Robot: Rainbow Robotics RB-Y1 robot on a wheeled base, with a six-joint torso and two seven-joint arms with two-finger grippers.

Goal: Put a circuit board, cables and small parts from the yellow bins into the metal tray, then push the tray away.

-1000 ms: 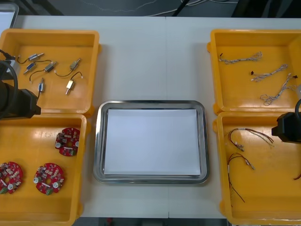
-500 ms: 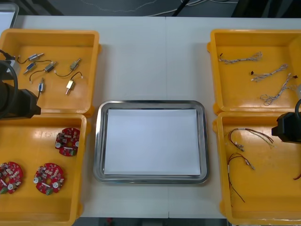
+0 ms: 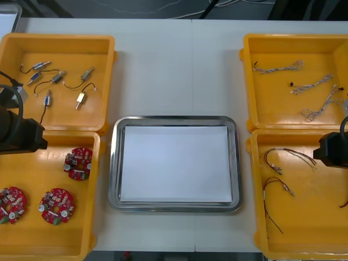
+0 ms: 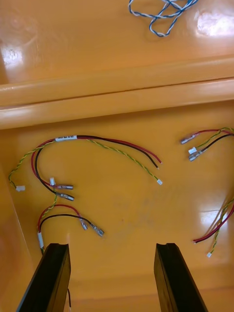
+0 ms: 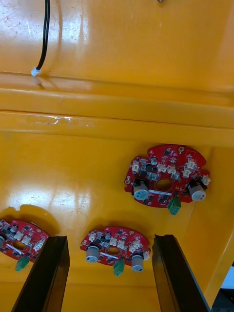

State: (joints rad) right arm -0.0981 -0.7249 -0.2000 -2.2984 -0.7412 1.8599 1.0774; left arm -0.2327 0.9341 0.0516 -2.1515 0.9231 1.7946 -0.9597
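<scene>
The left gripper (image 5: 111,238) hangs released, fingers apart, over the near-left yellow bin (image 3: 32,179), above three round red circuit boards (image 3: 78,163). The far-left bin (image 3: 103,65) holds small metal parts (image 3: 81,98) and black cables (image 3: 72,86). The metal tray (image 3: 174,207), white inside, lies between the bins. Twisted blue and white cables (image 3: 277,68) lie in the far-right bin (image 3: 272,109). The right gripper (image 4: 113,246), also released, hangs over red and yellow cables (image 4: 66,138) in the near-right bin (image 3: 315,217)

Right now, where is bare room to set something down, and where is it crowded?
The metal tray is bare inside, as is the table beyond it, between the two far yellow bins. Crowded: the near-left bin, three circuit boards under the open left gripper; the near-right bin, red and yellow cables under the open right gripper.
</scene>
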